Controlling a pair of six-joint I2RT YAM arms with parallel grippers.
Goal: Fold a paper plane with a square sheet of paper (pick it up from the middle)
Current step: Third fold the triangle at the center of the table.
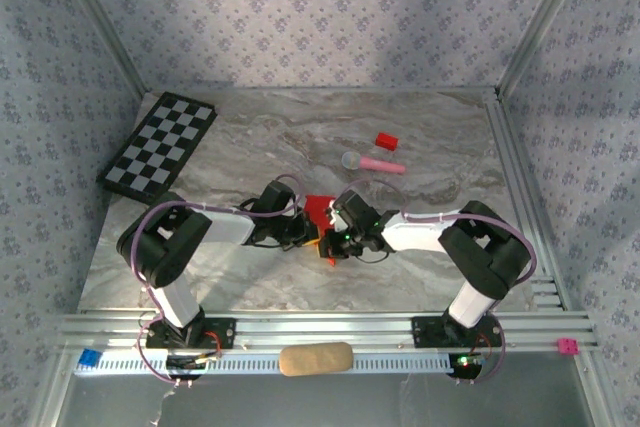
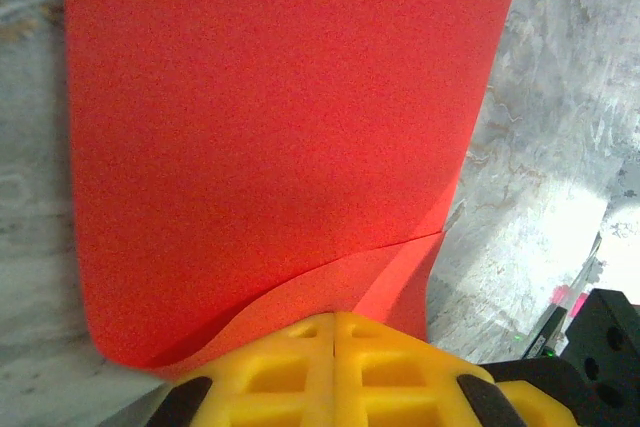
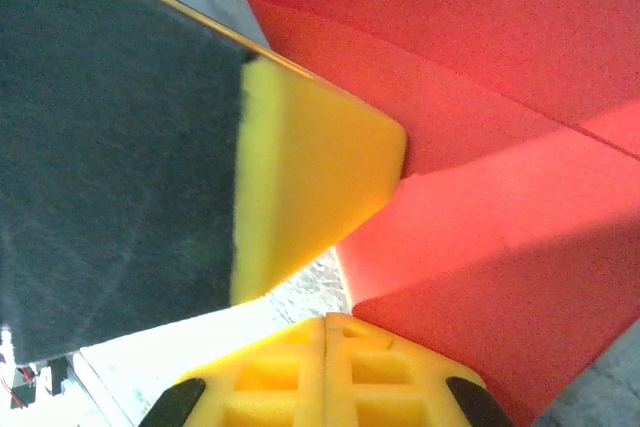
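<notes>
Jaws of the left gripper [image 2: 333, 325] and right gripper [image 3: 325, 325] both look clenched on the red paper sheet [image 2: 270, 127]; opposing pulls could tear it or skew the crease.

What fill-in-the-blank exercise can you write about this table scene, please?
1. The sheet of paper between the left gripper and the right gripper is ___.
2. The checkerboard lies at the table's far ___ corner.
3. The stick near the small red block is ___ with a grey head.
Missing words: red; left; pink.
</notes>
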